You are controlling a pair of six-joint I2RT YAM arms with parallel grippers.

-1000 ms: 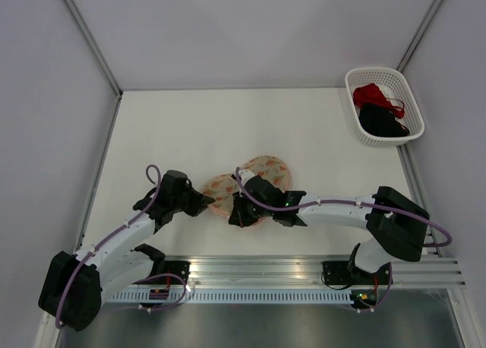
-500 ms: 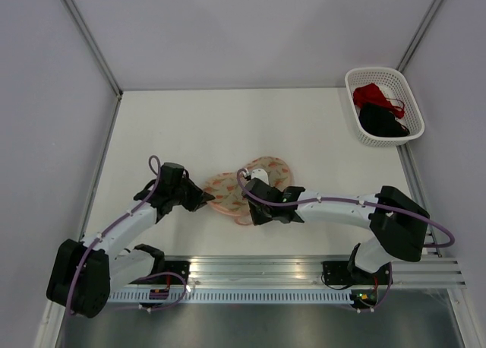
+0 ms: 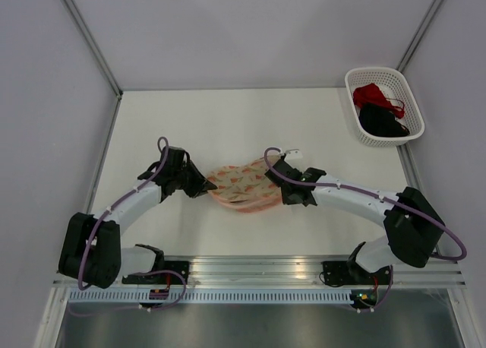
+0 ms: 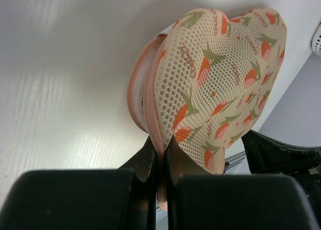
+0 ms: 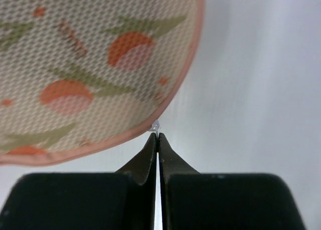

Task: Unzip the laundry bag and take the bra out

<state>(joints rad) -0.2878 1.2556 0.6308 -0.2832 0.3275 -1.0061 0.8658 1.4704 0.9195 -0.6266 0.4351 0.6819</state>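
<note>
- Top camera: high above and behind the arm bases (image 3: pixel 250 276), looking down, the laundry bag (image 3: pixel 241 182) mid-frame.
- Left wrist camera: sighting along the left hand (image 4: pixel 159 157), close to the bag.
- Right wrist camera: closer still, at the bag's rim.
- All three share the bag.

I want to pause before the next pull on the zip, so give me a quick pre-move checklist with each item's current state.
1. Left gripper pinching the laundry bag at its pink rim: ok.
2. Right gripper shut on the small pale zip pull: ok.
3. Bag well apart from the white basket: ok.
4. Zip already open along the rim: cannot tell.
5. Bra showing at the bag: not ok, only the printed shell shows.
</note>
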